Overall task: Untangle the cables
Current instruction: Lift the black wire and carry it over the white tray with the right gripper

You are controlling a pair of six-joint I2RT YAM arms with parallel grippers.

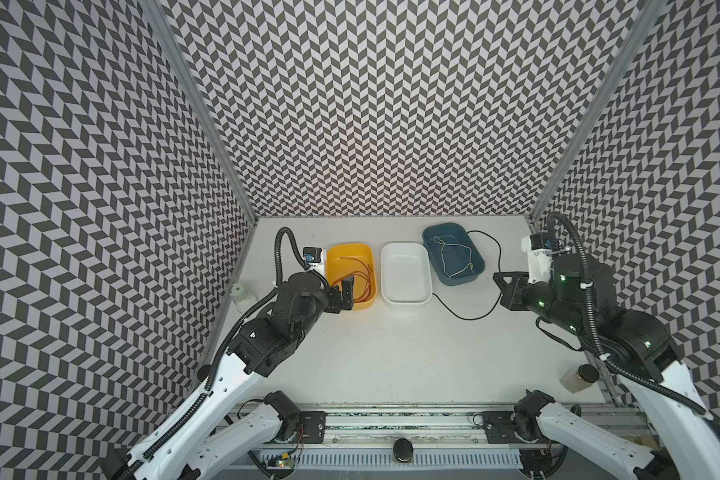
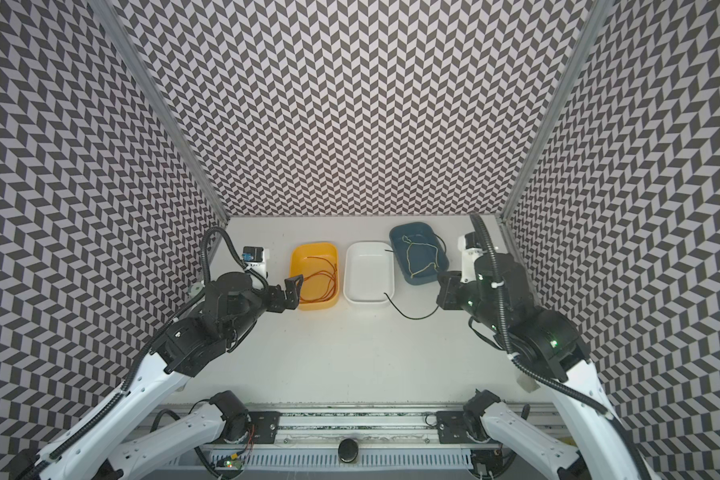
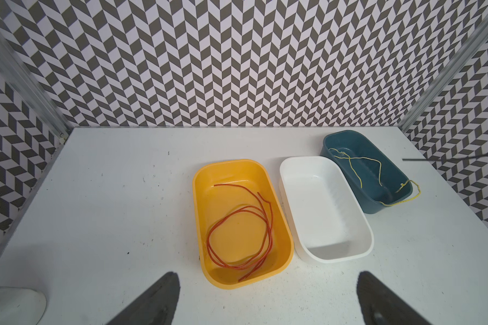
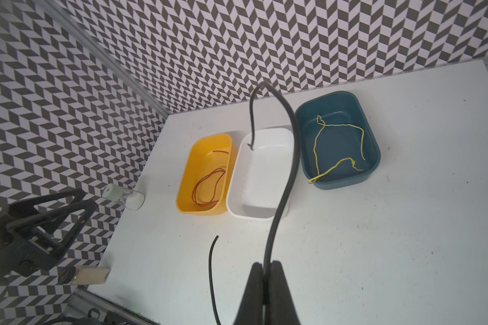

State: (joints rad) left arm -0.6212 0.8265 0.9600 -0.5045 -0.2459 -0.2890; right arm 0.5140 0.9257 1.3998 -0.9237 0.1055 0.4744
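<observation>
**Bench layout, seen from above.** Three trays stand in a row at the far side of the bench [image 1: 391, 353]: a yellow tray [image 3: 231, 173] on the left, a white tray [image 3: 321, 211] in the middle, and a blue tray [image 4: 347, 180] on the right, set slightly farther back.

- The red cable [image 3: 209, 243] lies coiled inside the yellow tray.
- The pale yellow cable [image 4: 315, 149] lies in the blue tray, with one loop draped over its near rim.
- The black cable [image 1: 466, 318] is gripped partway along by the right jaws, which are clenched on it just right of the blue tray.
- One part of the black cable arcs high over to a free end above the white tray's far end (contact there cannot be told).
- Its other part sags in the air and ends above the bench.
- The left jaws, released wide and holding nothing, hang over the yellow tray's near left corner.
</observation>
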